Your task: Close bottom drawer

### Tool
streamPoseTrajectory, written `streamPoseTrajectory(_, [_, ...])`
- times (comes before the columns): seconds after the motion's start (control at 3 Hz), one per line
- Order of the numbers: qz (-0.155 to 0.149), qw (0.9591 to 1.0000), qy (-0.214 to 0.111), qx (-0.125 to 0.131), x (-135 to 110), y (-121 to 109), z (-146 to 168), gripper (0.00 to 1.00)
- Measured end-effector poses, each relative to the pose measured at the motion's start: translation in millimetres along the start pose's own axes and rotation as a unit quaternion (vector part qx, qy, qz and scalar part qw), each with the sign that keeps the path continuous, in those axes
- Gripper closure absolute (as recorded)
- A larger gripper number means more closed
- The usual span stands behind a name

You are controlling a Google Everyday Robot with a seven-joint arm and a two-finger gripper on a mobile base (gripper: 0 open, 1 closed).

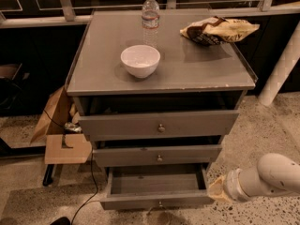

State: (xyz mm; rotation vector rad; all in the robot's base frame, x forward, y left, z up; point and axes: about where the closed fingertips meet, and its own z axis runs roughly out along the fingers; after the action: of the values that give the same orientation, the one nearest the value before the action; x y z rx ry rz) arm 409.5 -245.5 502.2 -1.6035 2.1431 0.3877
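Nearest, low right: robot arm reaches in w/ the pincer at its tip, just beside the right front corner of the bottom drawer. Can't tell if they touch. Can't tell either whether the pincer is apart or together; it only shows as a tan lump at the arm's end.

Bottom drawer sits at the foot of the cabinet, lowest of 3, and is pulled well out. Its inside floor is in plain view and the front panel w/ small knob stands fwd of the drawers above. So, my read: task not done, the closing push hasn't begun or has barely begun. Left to do: get the pincer against the front panel and push it straight back till flush.

Above it, middle drawer and top drawer both look a bit ajar, but those aren't the job.

Left of the cabinet on the floor: cardboard box and a black cable.

Further back, on the tabletop: white bowl, then a crumpled snack bag at right and a water bottle just behind the bowl.

Writing: none legible. The bottle has a label band and the bag has print, but neither can be read; no brand identifiable.
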Motion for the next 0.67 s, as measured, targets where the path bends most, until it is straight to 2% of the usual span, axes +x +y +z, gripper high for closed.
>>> streamPoseTrajectory(0.33, [0.032,0.9989,-0.027,-0.021,41.1,-6.5,52.4,1.0])
streamPoseTrajectory(0.67, [0.047,0.9972,-0.038,-0.043,49.9,7.4,81.7,1.0])
